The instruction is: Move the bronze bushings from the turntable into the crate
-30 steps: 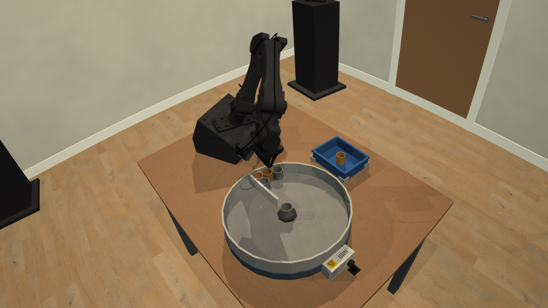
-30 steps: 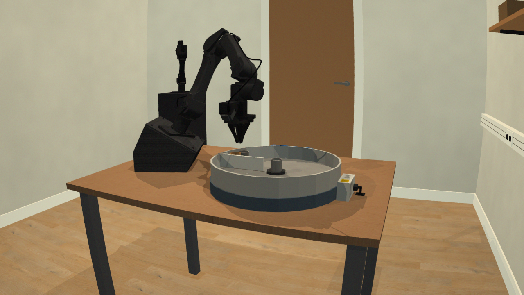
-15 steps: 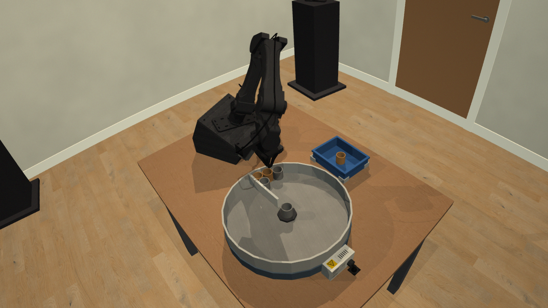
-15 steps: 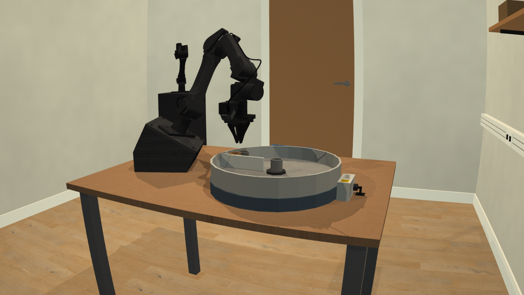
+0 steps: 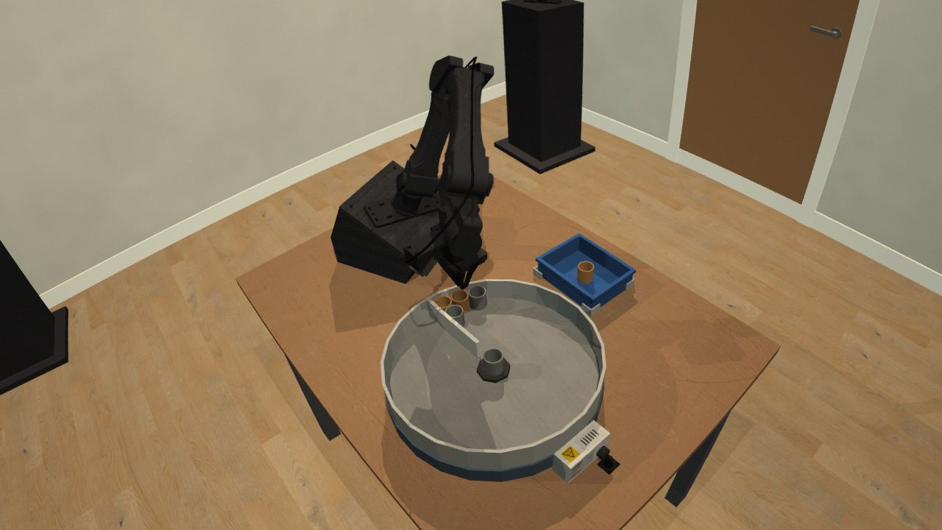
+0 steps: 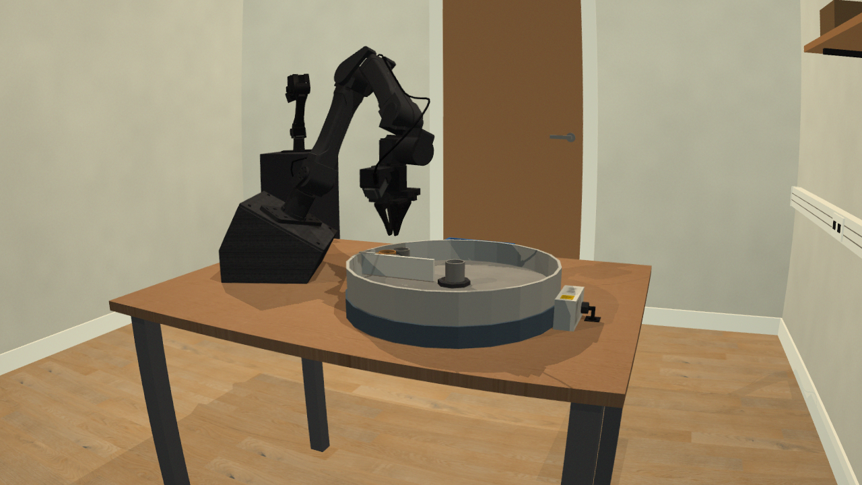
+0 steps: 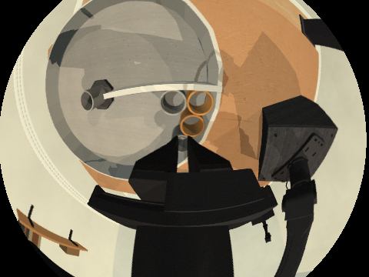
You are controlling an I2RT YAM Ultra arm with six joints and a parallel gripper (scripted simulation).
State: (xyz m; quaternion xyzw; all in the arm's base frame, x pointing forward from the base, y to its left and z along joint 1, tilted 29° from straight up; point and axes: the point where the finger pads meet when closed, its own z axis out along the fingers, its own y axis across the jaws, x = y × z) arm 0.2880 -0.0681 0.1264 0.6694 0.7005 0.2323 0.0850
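Bronze bushings, two orange-brown open-topped rings (image 5: 459,300) (image 7: 192,125) upright on the turntable (image 5: 494,448) (image 6: 453,308) (image 7: 54,86) by the white divider bar (image 5: 452,327) (image 6: 397,266) (image 7: 161,88), a third (image 5: 585,271) standing in the blue crate (image 5: 561,277), and the claw (image 5: 464,285) (image 6: 392,234) (image 7: 182,140) above, fingers nearly together, pinching nothing!

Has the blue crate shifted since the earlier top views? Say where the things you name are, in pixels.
No; the blue crate (image 5: 559,282) sits in the same place beside the turntable (image 5: 494,460).
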